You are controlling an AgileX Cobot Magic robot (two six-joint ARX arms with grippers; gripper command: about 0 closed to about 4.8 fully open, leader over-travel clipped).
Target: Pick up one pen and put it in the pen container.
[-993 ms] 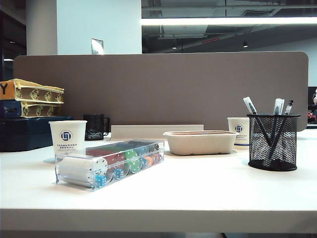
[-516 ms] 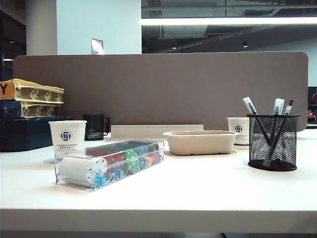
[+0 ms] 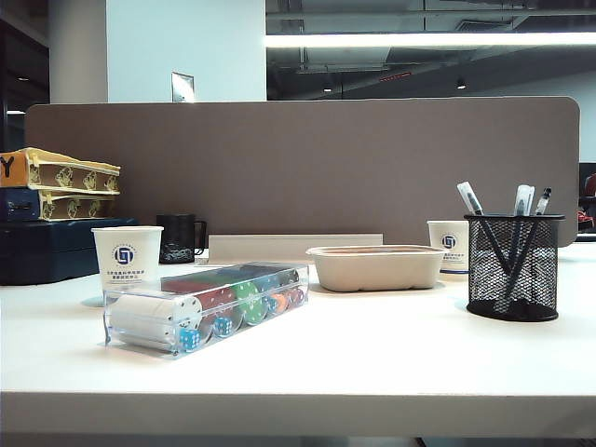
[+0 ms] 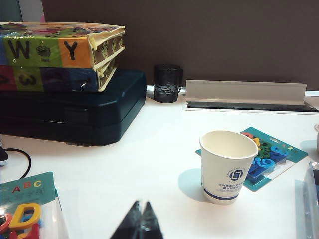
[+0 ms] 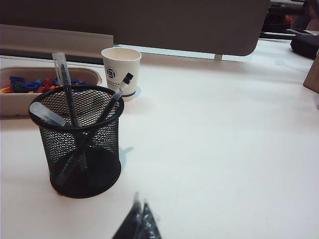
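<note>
Three pens stand in the pen container [image 3: 513, 268] on the table [image 3: 372, 363] in the exterior view; neither arm shows. Left wrist view: the left gripper [image 4: 140, 219] is clenched, empty, a paper cup [image 4: 227, 166] just ahead. Right wrist view: the right gripper [image 5: 140, 219] is clenched, empty, the container near ahead, the pen [image 5: 112, 103] leaning inside, seemingly already placed. Likely only withdrawal remains.
</note>
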